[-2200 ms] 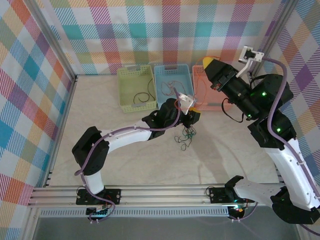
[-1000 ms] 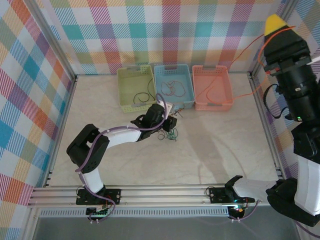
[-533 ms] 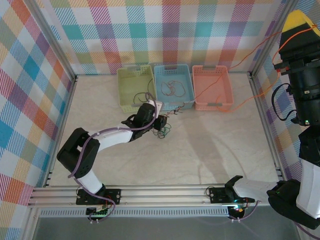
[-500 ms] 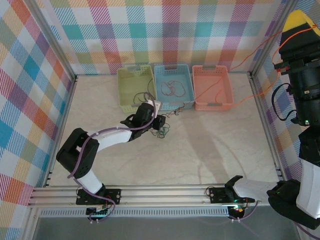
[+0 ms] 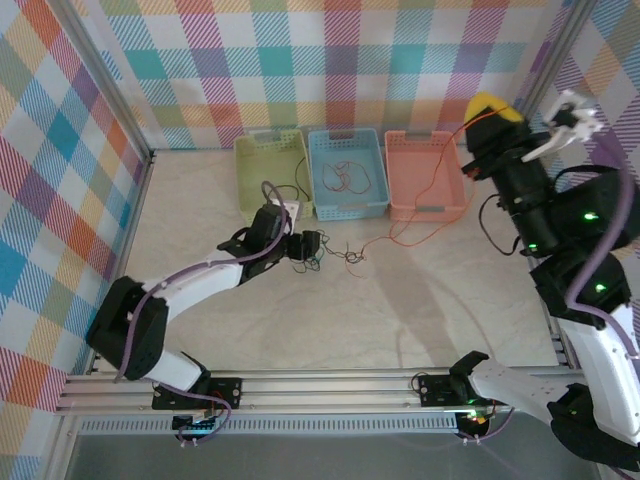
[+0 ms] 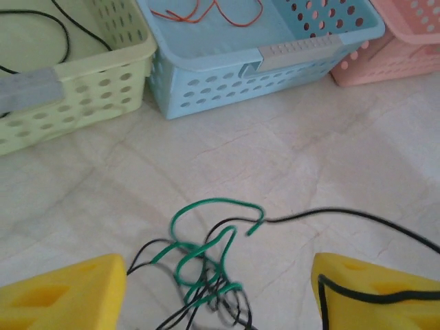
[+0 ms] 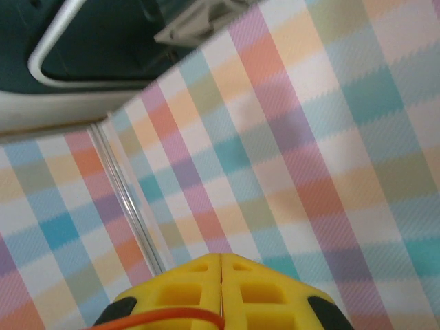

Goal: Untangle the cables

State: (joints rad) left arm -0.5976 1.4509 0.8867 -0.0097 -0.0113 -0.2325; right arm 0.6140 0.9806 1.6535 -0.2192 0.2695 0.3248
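Note:
A small tangle of green cable (image 6: 206, 242) and black cable (image 6: 337, 214) lies on the table, seen between the yellow fingers (image 6: 65, 295) of my left gripper (image 6: 220, 292), which is open and holds nothing. In the top view that tangle (image 5: 325, 258) sits just right of the left gripper (image 5: 305, 245). My right gripper (image 5: 490, 106) is raised at the right, above the pink basket. It (image 7: 221, 289) is shut on the orange cable (image 7: 158, 317). The orange cable (image 5: 400, 236) hangs down slack and reaches the tangle.
Three baskets stand in a row at the back: green (image 5: 242, 180) with a black cable, blue (image 5: 348, 133) with a red cable (image 5: 345, 175), pink (image 5: 422, 137). They show close ahead in the left wrist view (image 6: 261, 62). Checkered walls and metal posts enclose the table.
The left gripper has opened and drawn back to the left, leaving the tangle on the table. The right arm has come down and left from the upper right corner, slackening the orange cable.

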